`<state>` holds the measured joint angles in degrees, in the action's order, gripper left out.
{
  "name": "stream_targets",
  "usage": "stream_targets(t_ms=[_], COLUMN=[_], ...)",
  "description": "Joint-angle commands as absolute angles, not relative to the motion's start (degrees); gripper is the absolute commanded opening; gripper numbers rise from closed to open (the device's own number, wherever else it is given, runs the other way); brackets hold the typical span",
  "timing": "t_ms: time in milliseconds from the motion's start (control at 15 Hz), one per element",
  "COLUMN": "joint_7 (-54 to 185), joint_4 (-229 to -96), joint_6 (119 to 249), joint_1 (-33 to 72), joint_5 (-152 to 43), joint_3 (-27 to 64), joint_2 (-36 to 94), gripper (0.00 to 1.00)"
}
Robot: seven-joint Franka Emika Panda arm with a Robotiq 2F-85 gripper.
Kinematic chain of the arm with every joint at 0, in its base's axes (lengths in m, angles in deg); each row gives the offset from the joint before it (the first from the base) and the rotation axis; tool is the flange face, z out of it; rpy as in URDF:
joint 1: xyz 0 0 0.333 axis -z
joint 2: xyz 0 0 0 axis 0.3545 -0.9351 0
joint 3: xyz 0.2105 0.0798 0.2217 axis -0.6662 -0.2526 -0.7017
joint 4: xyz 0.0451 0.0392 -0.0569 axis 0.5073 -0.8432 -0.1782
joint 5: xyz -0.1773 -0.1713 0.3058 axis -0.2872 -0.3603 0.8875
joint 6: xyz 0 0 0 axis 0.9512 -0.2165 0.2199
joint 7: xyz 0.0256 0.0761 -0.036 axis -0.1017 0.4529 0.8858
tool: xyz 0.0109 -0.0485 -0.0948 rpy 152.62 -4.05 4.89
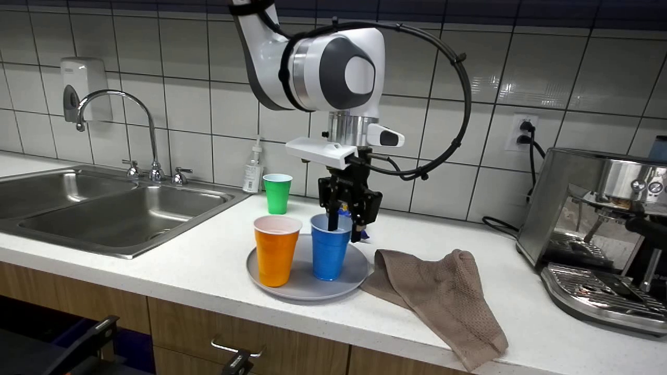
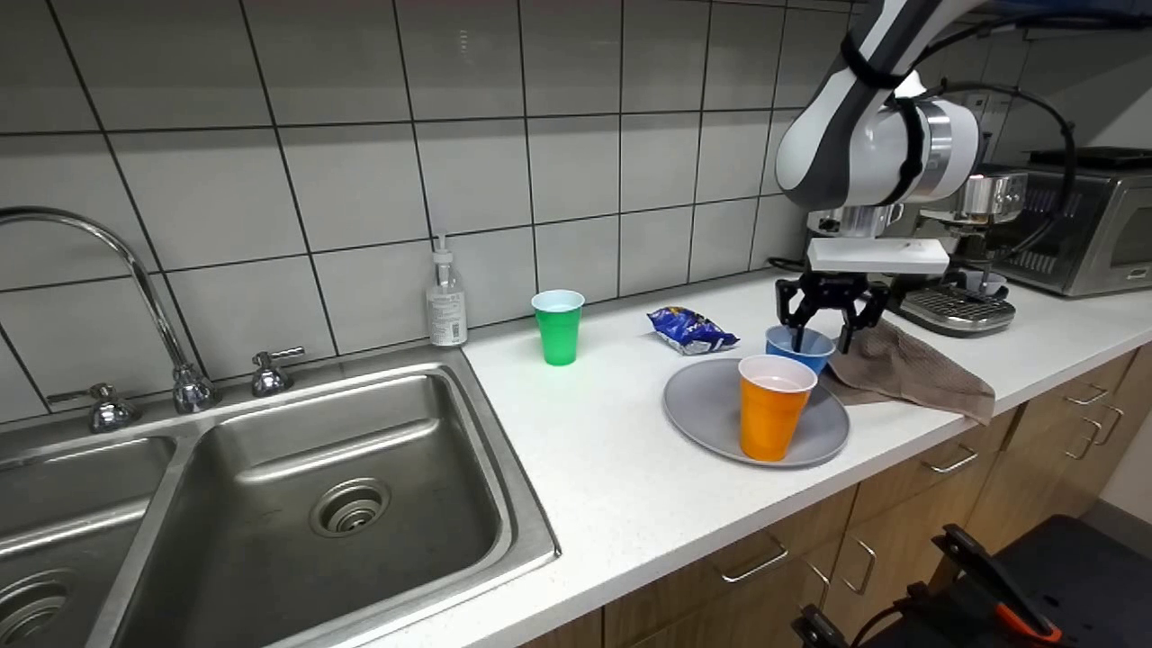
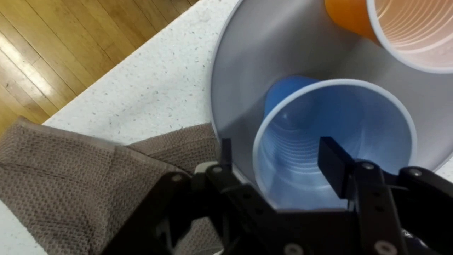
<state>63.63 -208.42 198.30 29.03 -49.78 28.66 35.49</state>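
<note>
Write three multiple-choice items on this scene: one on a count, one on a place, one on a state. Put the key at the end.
1. How many cups stand on the grey plate?
A) one
B) two
C) three

2. Where is the green cup?
A) in the sink
B) on the brown cloth
C) on the counter, near the pump bottle

3. In what state is the end effector?
A) open
B) shut and empty
C) shut on the green cup

Key:
1: B, as the orange cup and the blue cup both stand on it in an exterior view.
2: C, since both exterior views show it standing there.
3: A, because the wrist view shows a wide gap between its fingers.
</note>
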Motion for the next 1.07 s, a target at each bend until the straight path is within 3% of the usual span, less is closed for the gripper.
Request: stream_targets(t_ms=[0, 1000], joint_7=[64.21, 62.45], joint_4=[-208.84, -203.67], joint_6=[198.98, 198.03], joint_1=[29.93, 27.27], joint_5=[-50.19, -50.06], joint_3=[27.89, 23.95], joint_2=[37.25, 37.78], gripper=[0.97, 1.0])
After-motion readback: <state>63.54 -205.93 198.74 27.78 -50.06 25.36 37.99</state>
